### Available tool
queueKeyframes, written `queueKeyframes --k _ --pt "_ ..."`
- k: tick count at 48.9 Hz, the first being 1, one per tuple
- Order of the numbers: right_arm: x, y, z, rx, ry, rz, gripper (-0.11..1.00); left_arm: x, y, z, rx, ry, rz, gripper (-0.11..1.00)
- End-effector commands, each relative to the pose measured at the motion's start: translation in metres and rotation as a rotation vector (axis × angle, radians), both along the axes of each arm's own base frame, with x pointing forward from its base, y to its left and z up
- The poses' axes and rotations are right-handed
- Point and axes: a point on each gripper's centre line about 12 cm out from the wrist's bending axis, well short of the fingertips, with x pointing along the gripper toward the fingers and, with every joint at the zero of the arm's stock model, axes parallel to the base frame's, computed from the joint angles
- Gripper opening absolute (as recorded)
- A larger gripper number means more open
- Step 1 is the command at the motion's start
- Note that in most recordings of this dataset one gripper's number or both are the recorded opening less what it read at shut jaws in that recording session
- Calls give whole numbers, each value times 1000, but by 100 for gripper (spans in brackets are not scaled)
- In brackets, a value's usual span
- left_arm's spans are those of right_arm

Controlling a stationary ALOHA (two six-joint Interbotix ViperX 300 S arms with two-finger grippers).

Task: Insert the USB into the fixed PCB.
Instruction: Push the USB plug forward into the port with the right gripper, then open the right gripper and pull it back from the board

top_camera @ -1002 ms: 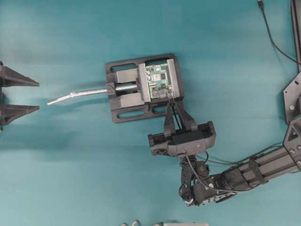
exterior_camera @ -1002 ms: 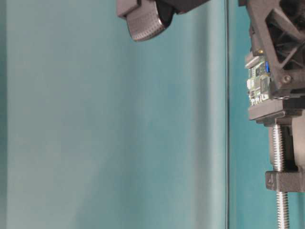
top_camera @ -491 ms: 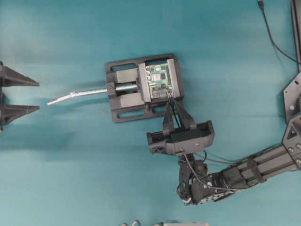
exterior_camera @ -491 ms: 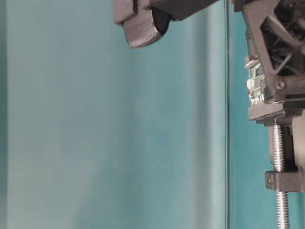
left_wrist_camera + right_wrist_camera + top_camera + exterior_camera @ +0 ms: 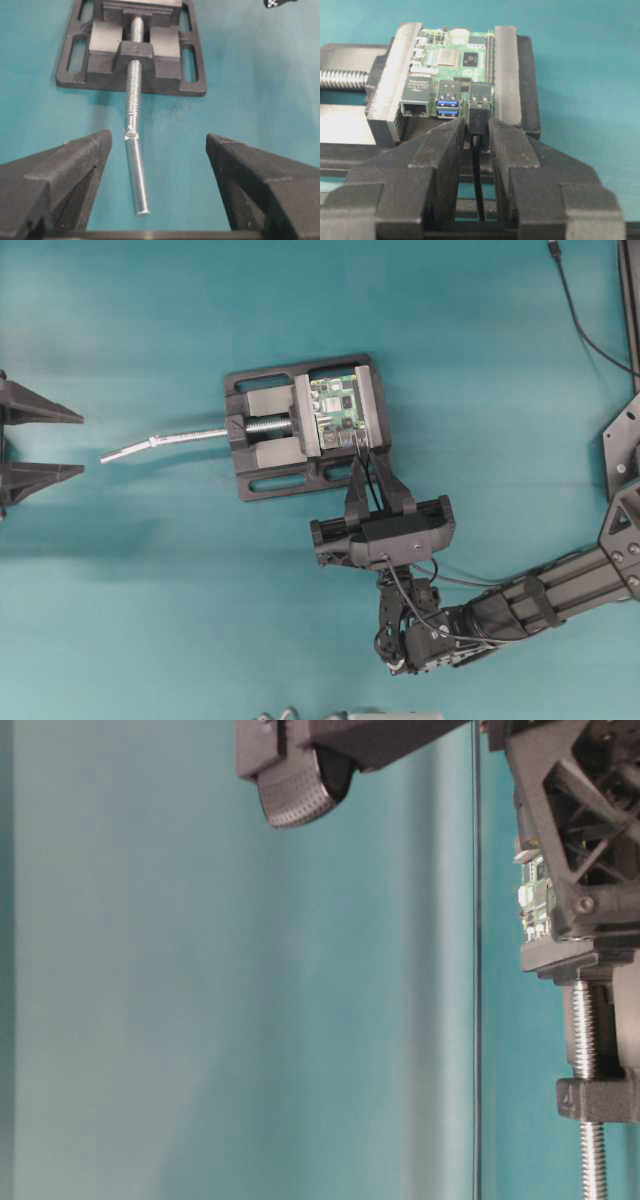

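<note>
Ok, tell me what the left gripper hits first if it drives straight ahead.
The left gripper stands open. Straight ahead, the silver screw handle lies between its fingers, so that probably comes first, then the black vise behind it. How high the gripper sits above the handle is unclear.

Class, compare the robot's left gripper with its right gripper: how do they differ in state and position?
The left gripper stands with jaws wide apart and holds nothing; the right gripper has jaws closed on the USB. The left gripper sits away from the vise, facing its screw handle; the right gripper is at the fixed PCB, the plug at a port. Both are black with ridged fingers.
</note>
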Motion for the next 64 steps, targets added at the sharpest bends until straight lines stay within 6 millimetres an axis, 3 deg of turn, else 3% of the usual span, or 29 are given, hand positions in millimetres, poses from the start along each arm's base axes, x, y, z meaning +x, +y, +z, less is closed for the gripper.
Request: queueKeyframes --k 1,24,64 --pt "8 -26 10 -1 -27 -64 21 2 0 5 13 -15 -2 92" --pt "11 -41 9 -5 -23 -81 21 2 0 5 13 -15 -2 92" --pt "4 -29 6 19 -6 -50 21 2 0 5 12 -13 -2 92"
